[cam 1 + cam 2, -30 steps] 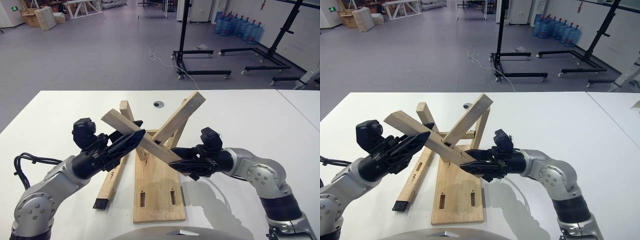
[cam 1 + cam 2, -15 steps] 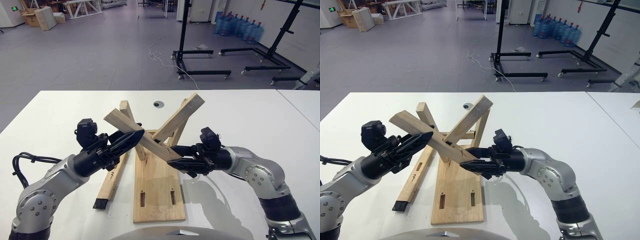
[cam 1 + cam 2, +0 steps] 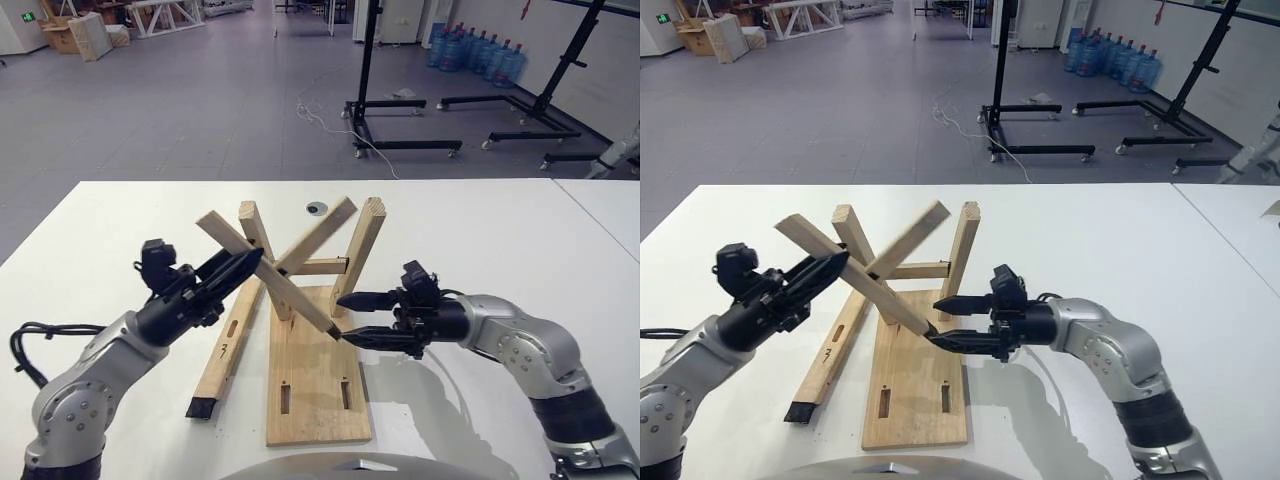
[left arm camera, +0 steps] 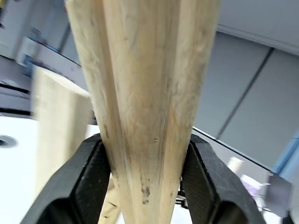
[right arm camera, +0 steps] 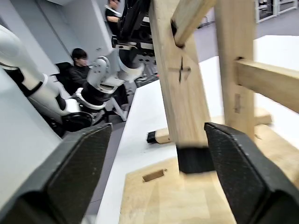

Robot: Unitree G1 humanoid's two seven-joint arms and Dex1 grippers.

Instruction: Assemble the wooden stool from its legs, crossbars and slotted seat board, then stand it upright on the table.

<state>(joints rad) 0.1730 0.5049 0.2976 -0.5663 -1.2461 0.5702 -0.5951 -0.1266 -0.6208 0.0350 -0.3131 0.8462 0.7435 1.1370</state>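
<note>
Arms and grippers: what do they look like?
The left arm and right arm have silver-grey shells, round screwed joints and black wrists. The left gripper and right gripper have long black tapered fingers. A black cable loops beside the left arm.

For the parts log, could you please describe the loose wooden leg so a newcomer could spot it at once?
On the white table, find the flat slotted wooden seat board. On the robot's left of it lies a long pale wooden leg with a black near end; unlike the crossed, raised pieces, it alone lies flat and unheld.
</note>
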